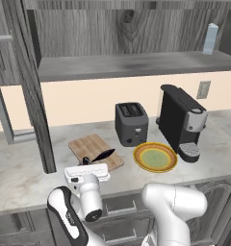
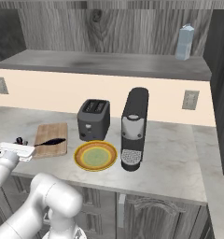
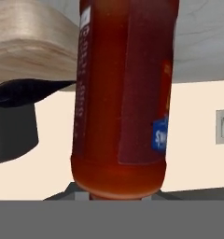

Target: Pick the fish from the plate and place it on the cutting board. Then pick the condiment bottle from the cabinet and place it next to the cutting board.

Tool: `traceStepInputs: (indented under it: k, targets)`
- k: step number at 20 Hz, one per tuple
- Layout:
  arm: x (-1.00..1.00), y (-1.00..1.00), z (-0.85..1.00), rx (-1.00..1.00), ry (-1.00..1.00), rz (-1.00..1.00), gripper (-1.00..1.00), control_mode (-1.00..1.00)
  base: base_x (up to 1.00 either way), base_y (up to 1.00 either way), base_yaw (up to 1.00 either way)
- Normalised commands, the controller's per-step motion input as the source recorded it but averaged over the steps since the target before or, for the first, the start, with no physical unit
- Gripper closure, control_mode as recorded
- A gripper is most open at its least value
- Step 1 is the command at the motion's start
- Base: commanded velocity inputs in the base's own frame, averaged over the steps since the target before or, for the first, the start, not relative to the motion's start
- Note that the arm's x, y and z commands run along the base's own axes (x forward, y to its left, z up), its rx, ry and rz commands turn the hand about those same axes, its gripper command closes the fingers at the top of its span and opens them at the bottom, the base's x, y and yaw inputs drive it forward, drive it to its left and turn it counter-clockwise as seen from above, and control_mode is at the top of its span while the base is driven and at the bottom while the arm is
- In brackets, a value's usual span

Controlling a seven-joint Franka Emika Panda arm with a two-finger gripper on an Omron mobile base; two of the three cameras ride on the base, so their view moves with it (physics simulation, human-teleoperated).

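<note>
With my pincer (image 1: 86, 169) clamped on the condiment bottle (image 3: 123, 93), I lower it upright onto bare counter just beside the cutting board's (image 1: 91, 147) near edge, clear of the fish (image 1: 103, 155).

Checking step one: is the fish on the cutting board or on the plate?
On the cutting board: the fish lies at its near edge; the plate holds nothing.
</note>
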Motion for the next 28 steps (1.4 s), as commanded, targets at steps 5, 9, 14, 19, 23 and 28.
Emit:
traceStepInputs:
  k: [5,9,14,19,23,28]
  targets:
    - [0.00,-0.03,-0.17,0.08,0.00,0.00,1.00,-1.00,0.00,0.00,0.00]
    - [0.00,-0.05,-0.19,0.08,0.00,0.00,1.00,-1.00,0.00,0.00,0.00]
    - [0.00,0.00,-0.21,0.07,0.00,0.00,1.00,-1.00,0.00,0.00,0.00]
    - [0.00,0.00,-0.19,0.05,0.00,0.00,-1.00,-1.00,0.00,0.00,0.00]
    - [0.00,-0.03,-0.16,0.08,0.00,0.00,-1.00,-1.00,0.00,0.00,0.00]
    - [0.00,-0.02,-0.12,0.08,0.00,0.00,-1.00,-1.00,0.00,0.00,0.00]
